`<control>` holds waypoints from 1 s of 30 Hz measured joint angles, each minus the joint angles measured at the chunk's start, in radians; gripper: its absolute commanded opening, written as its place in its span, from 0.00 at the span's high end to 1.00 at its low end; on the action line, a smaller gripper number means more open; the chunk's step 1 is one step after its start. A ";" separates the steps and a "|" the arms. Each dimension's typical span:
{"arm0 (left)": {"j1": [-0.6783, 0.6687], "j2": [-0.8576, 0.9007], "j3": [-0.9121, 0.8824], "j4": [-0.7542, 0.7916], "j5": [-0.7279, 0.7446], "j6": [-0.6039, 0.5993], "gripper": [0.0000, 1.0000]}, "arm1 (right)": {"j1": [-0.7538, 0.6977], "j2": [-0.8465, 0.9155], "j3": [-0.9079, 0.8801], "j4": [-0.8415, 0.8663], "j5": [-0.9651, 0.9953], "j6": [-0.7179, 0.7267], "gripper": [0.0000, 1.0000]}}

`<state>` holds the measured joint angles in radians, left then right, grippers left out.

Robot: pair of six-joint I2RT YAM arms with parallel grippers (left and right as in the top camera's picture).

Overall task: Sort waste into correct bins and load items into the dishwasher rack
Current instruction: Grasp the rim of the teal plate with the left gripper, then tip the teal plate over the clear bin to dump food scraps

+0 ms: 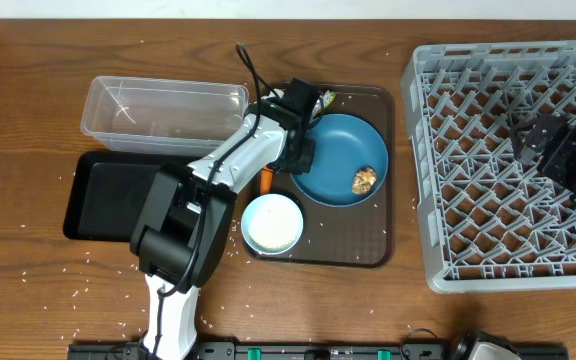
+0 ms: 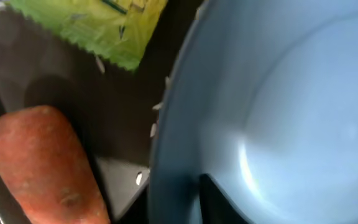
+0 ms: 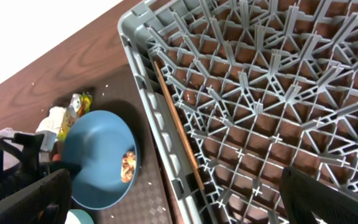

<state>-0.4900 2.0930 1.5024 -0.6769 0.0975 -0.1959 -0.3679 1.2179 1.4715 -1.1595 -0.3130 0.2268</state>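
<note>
My left gripper (image 1: 293,150) pinches the left rim of the dark-blue plate (image 1: 343,150), one finger outside the rim and one inside, as the left wrist view shows (image 2: 173,199). A brown food lump (image 1: 365,180) lies in the plate. The orange carrot (image 2: 42,162) and the green foil wrapper (image 2: 98,25) lie just beside the plate (image 2: 278,112). White tissue (image 3: 51,121) sits near the wrapper. The white bowl (image 1: 272,222) stands in front of the plate. My right gripper (image 3: 176,199) hangs open above the grey dishwasher rack (image 1: 468,200), holding nothing.
Plate and bowl rest on a brown serving tray (image 1: 368,245). The clear tub (image 1: 158,108) and black tray (image 1: 108,195) lie to its left. Rice grains (image 1: 88,290) are scattered on the wooden table. A thin brown stick (image 3: 176,124) lies along the rack's inner edge.
</note>
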 measured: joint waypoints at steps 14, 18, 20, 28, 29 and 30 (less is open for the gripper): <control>-0.005 -0.098 0.002 -0.087 0.023 -0.010 0.94 | 0.000 0.013 0.000 -0.008 0.000 0.000 0.01; -0.006 -0.254 0.005 -0.134 -0.031 -0.005 0.94 | 0.000 0.013 0.000 -0.008 0.000 0.000 0.01; -0.006 -0.350 0.020 -0.181 -0.072 0.003 0.94 | 0.000 0.013 0.000 -0.009 0.000 0.000 0.01; 0.050 -0.666 0.051 -0.533 -0.373 0.016 0.94 | 0.000 0.013 0.000 -0.007 0.000 0.000 0.01; 0.072 -0.693 0.051 -0.579 -0.437 0.013 0.94 | 0.000 0.013 0.000 -0.005 0.000 0.000 0.01; 0.089 -0.707 0.051 -0.610 -0.476 0.010 0.94 | 0.000 0.013 0.000 -0.003 0.000 0.000 0.01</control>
<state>-0.4011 1.3861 1.5532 -1.2865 -0.3782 -0.1860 -0.3679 1.2304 1.4715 -1.1629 -0.3130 0.2268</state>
